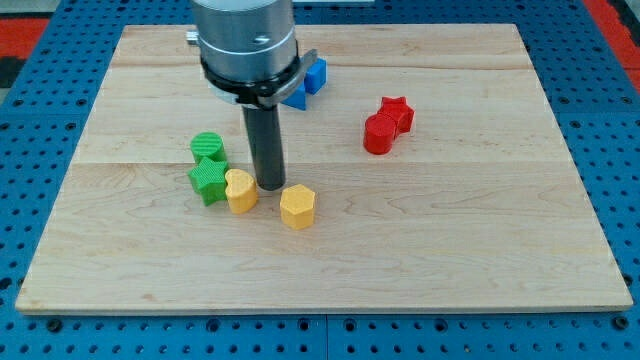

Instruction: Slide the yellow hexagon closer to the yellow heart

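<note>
My tip [269, 187], a bare dark rod holding nothing, is planted between and just behind the yellow plastic heart block [240, 191] at its left and the yellow plastic hexagon block [297, 207], which lies nearer and rightward, so the hexagon's right side must be reached.

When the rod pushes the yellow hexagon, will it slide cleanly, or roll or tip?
The yellow hexagon looks squat and flat-based, so it probably slides without tipping. Its flat sides may make it twist under an off-centre push. My tip sits between it and the yellow heart.

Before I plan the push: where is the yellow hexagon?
The yellow hexagon sits below the board's centre, just right of the yellow heart, apart from it, with my tip above the gap between them.
</note>
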{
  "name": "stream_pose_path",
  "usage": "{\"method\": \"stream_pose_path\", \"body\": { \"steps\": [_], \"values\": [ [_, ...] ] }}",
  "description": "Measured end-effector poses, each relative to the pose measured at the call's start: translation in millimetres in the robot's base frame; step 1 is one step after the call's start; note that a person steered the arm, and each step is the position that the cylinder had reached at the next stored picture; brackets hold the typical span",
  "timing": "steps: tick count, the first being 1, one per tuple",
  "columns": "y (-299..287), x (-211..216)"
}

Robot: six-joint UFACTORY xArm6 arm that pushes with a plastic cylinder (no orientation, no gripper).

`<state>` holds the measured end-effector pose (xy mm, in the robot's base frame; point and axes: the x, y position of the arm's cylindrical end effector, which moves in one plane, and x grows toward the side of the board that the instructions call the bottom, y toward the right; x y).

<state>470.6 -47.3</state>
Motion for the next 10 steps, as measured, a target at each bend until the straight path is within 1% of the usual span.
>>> {"method": "stream_pose_path", "body": {
  "steps": [2, 3, 4, 5, 7, 10],
  "values": [
    [98, 0],
    [120, 18],
    [120, 34],
    [118, 34],
    [85, 34],
    [70, 53]
  ]
}}
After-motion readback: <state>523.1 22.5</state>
